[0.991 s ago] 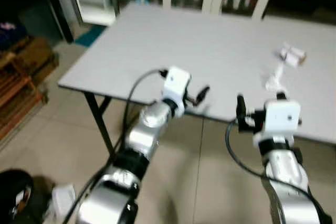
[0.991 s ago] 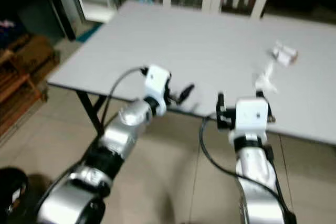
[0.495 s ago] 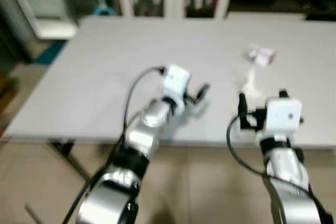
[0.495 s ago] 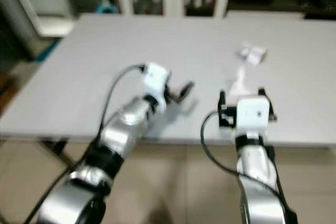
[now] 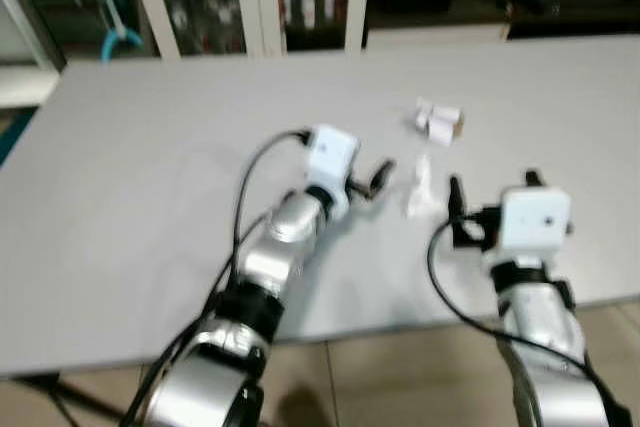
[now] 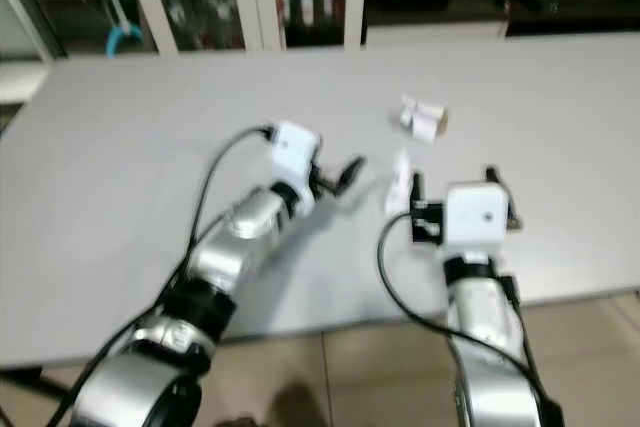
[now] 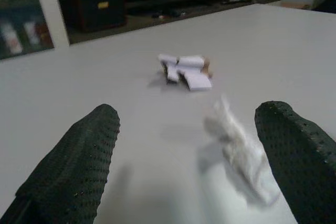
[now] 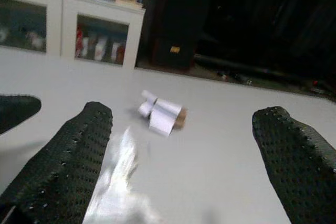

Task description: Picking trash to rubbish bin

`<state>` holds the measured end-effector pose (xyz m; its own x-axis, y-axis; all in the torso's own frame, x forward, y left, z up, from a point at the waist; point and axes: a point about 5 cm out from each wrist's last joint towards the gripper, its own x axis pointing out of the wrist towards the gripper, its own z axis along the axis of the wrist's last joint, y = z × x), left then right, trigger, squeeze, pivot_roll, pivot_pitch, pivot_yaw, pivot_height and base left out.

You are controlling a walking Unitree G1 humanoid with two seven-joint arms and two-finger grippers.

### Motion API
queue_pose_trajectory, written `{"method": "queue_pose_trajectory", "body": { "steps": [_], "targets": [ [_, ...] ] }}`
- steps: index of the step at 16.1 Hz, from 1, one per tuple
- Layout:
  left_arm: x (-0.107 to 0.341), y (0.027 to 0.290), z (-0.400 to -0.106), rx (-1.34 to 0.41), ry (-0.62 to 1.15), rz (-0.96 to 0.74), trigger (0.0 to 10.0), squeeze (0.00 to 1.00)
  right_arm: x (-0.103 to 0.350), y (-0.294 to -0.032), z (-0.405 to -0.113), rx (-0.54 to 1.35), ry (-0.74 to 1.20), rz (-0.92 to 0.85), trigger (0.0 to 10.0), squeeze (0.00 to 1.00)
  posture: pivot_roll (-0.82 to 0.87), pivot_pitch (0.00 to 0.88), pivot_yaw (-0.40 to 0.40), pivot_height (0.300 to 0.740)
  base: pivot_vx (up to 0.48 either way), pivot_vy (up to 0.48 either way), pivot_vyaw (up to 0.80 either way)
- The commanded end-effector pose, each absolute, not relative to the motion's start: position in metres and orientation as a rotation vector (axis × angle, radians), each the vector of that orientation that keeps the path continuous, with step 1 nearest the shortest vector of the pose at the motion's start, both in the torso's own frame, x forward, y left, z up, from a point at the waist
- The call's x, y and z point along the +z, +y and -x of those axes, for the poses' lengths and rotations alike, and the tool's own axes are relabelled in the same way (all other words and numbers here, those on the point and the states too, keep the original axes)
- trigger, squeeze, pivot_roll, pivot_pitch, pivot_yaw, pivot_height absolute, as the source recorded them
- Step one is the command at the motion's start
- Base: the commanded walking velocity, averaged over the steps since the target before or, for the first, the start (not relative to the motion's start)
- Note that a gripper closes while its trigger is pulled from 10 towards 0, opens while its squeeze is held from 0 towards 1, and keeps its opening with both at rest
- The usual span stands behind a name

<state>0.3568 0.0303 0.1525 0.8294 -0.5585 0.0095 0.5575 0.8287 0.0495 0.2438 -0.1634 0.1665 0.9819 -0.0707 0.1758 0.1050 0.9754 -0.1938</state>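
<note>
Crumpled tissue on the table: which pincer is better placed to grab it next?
Probably the right pincer: open, with the crumpled tissue just beside its tips. The left pincer, also open, sits farther from the table edge.

This looks like a living room in a home: a wide, plain grey surface (image 5: 150, 197) stands on a tiled floor (image 5: 400, 377), and white glass-fronted cabinets (image 5: 250, 7) (bottles and other small items seem to stand inside, though blurred) line the back wall.

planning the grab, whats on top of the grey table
On the flat grey table lie a crumpled white tissue and, farther back, a small white rolled paper scrap. Nothing hides them.
</note>
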Motion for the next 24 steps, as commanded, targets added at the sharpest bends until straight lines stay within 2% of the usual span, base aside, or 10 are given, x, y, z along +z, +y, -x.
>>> {"method": "queue_pose_trajectory", "body": {
  "steps": [1, 9, 12, 24],
  "targets": [
    [0.154, 0.045, -0.361, -0.545, -0.028, -0.054, 10.0, 0.0, 0.169, -0.157, -0.245, -0.071, -0.179, 0.193, 10.0, 0.0, 0.08, 0.061, -0.017, 0.74, 0.0, 0.0, 0.0],
    [0.15, 0.05, -0.362, -0.525, -0.01, -0.064, 10.0, 0.0, 0.161, -0.158, -0.249, -0.087, -0.117, 0.127, 10.0, 0.0, 0.09, 0.076, -0.014, 0.74, 0.0, 0.0, 0.0],
    [0.149, 0.059, -0.359, -0.528, -0.007, -0.075, 10.0, 0.0, 0.155, -0.158, -0.25, -0.09, -0.083, 0.088, 10.0, 0.0, 0.12, 0.125, 0.006, 0.74, 0.0, 0.0, 0.0],
    [0.145, 0.077, -0.338, -0.544, 0.028, -0.103, 10.0, 0.0, 0.146, -0.168, -0.275, -0.094, -0.033, 0.046, 10.0, 0.0, 0.21, 0.231, 0.027, 0.74, 0.0, 0.0, 0.0]
  ]
}}
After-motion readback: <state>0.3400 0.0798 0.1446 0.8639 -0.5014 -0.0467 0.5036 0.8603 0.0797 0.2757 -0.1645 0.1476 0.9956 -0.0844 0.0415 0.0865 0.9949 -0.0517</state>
